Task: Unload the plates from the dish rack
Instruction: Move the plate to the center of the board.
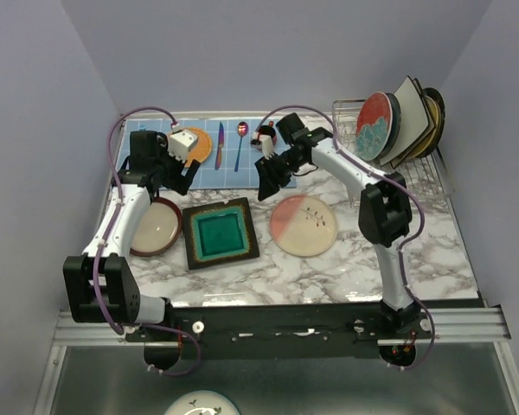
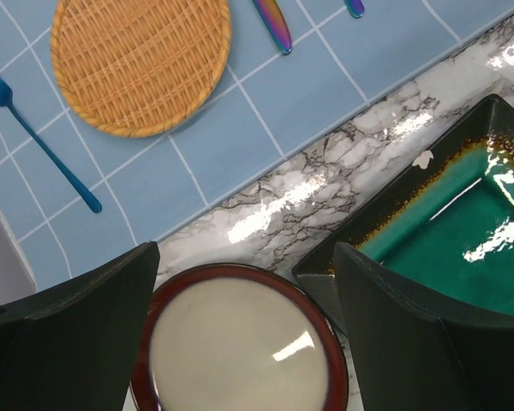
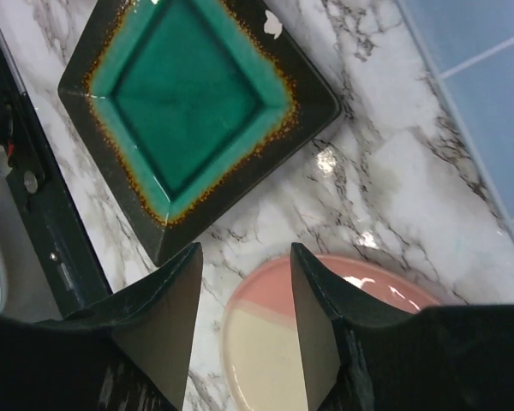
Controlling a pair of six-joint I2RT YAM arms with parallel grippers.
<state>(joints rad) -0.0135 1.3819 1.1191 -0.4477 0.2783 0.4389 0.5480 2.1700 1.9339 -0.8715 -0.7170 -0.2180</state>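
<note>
Plates (image 1: 396,128) wait upright in the dish rack (image 1: 419,170), propped by its prongs; three lie flat on the table (image 1: 355,268).
Left gripper (image 2: 244,257) hangs open and empty behind the red-rimmed plate (image 2: 240,342); right gripper (image 3: 246,257) likewise by the pink plate (image 3: 250,342).

Bare marble (image 1: 415,259) right of pink plate (image 1: 304,225)

rear plates (image 1: 432,110) in dish rack (image 1: 421,167) mostly hidden, teal plate (image 2: 463,231) cropped

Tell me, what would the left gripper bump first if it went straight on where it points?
Probably the blue mat or the cutlery on it: the left gripper points forward past the red-rimmed cream plate. How far is unclear.
</note>
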